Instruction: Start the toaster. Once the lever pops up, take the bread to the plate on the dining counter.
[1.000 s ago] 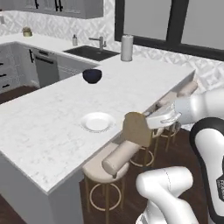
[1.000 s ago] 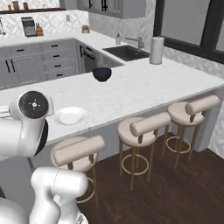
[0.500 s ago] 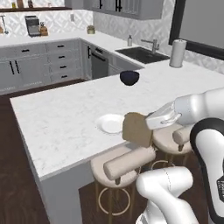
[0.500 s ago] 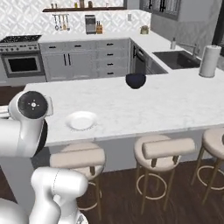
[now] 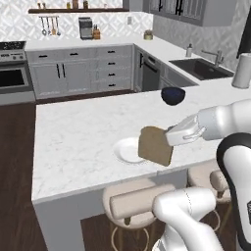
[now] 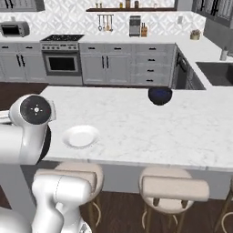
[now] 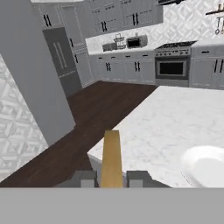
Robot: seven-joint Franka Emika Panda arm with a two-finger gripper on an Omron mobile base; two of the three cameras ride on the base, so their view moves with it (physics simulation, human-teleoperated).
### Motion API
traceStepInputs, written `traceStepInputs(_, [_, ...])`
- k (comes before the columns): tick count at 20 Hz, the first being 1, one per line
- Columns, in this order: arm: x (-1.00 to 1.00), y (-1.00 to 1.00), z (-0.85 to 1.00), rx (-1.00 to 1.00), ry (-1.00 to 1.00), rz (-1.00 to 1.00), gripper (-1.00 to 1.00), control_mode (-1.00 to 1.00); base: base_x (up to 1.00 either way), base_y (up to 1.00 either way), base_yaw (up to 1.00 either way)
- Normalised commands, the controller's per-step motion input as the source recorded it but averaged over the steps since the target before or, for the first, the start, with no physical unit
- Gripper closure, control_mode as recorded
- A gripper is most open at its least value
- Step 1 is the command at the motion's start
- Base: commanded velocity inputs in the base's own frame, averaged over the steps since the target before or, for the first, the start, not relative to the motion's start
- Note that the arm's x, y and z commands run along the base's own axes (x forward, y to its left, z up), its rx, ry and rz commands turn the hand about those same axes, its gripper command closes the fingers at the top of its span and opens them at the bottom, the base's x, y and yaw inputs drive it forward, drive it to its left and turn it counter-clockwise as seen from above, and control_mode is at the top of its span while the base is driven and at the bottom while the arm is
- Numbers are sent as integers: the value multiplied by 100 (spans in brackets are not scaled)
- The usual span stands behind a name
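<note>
Hand view nearest: gripper point(image 7: 111, 175) clamped on the bread point(image 7: 112, 157), slice edge-on between both dark tips, standing up from them. Same slice in left base view, bread point(image 5: 155, 146) held upright off the gripper point(image 5: 169, 138), hanging over the near rim of the plate point(image 5: 126, 150), above the near edge of the dining counter point(image 5: 83, 142). Contact with plate impossible to tell, looks just above. Plate point(image 7: 205, 164) off to the right in hand view, so slice not centred over it.

Judged step: carry nearly done, placing left. Toaster stage presumably finished.

Risks, judged: release now with slice vertical and at the rim, bread tips outward off the counter edge onto stools point(image 5: 142, 201) or floor. Cause: grip on one edge only, slice upright, overlap with plate partial. Lowering without tilting flat, bottom edge catches plate rim, plate skids on the marble. Needs reach further in plus rotation to flat.

Counts: one bread, one plate point(image 6: 80, 136), one dark blue bowl point(image 6: 159, 95) further back on the counter, well apart from the plate. Three stools in right base view. Far wall: one oven range point(image 6: 62, 59). Side counter at right: one sink point(image 5: 202, 68).
</note>
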Motion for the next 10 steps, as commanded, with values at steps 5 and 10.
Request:
traceStepInputs(5, [0, 0, 0, 0, 0, 0, 100, 100, 93, -2, 34])
traceStepInputs(10, [0, 0, 0, 0, 0, 0, 100, 100, 56, -3, 30])
